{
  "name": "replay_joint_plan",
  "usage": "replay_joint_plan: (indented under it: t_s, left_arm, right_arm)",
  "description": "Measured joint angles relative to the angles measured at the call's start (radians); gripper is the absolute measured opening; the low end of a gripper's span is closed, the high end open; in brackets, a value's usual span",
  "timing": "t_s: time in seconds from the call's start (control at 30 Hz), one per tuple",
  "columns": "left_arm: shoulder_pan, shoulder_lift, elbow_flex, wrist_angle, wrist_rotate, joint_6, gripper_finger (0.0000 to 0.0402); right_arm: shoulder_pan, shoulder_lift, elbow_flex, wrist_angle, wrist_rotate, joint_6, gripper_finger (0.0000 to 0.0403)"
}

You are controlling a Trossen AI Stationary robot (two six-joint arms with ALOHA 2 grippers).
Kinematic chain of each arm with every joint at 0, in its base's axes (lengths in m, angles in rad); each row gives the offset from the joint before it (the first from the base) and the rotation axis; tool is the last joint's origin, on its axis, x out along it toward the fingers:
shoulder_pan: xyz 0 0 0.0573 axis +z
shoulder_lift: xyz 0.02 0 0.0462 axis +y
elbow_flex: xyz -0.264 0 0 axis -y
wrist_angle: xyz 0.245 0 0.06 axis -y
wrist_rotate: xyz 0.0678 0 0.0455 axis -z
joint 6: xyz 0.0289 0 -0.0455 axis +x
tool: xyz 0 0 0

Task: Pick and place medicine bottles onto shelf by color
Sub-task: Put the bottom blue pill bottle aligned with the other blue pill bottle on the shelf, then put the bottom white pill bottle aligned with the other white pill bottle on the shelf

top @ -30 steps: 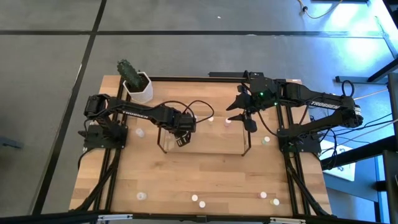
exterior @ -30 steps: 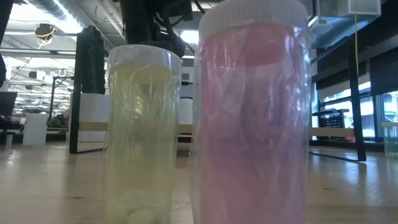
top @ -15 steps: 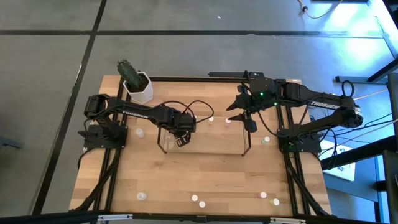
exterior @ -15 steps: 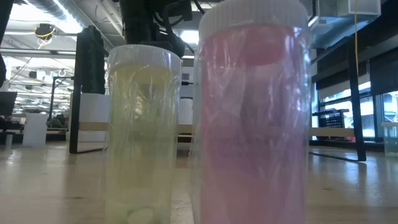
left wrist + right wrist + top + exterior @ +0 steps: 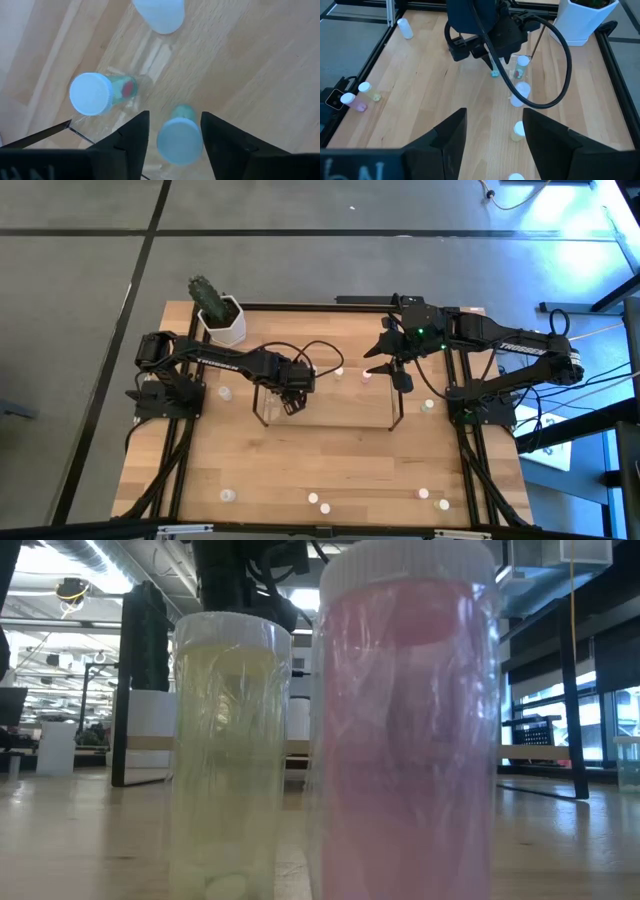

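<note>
The left hand (image 5: 172, 135) hangs over the left end of the shelf (image 5: 330, 412), which stands in the middle of the tabletop (image 5: 340, 460). Its two fingers (image 5: 132, 137) stand apart, one on each side of a greenish medicine bottle (image 5: 179, 140) with a pale blue cap, and a thin gap shows along each side of the cap, so the hand is open around the bottle, not clamping it. A second greenish bottle (image 5: 97, 93) stands just beside it.

The right hand (image 5: 491, 132) waits above the shelf's right end, fingers spread and empty. A yellowish bottle (image 5: 228, 755) and a pink bottle (image 5: 405, 725) stand at the tabletop's near edge. A white plant pot (image 5: 222, 320) sits at the far left corner.
</note>
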Motion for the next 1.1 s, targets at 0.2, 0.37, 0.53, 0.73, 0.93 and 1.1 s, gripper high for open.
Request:
replay_joint_plan:
  t_s: [0.2,0.37,0.53,0.73,0.93,1.1]
  left_arm:
    - [0.0,0.0,0.0,-0.005,0.007,-0.019,0.0206]
    - [0.0,-0.001,0.038,-0.051,0.027,-0.019,0.0208]
    - [0.0,-0.001,0.09,-0.123,0.017,-0.019,0.0208]
    - [0.0,-0.001,0.163,-0.207,-0.009,-0.018,0.0208]
    - [-0.006,-0.001,0.279,-0.302,-0.054,-0.018,0.0208]
    - [-0.038,-0.001,0.392,-0.375,-0.1,-0.024,0.0208]
  right_arm:
    - [0.0,0.0,0.0,0.0,0.0,0.0,0.0195]
    - [0.0,0.0,0.0,0.0,0.0,0.0,0.0195]
    - [0.0,0.0,0.0,0.0,0.0,0.0,0.0195]
    - [0.0,0.0,0.0,0.0,0.0,0.0,0.0195]
    - [0.0,0.0,0.0,0.0,0.0,0.0,0.0195]
    - [0.0,0.0,0.0,0.0,0.0,0.0,0.0195]
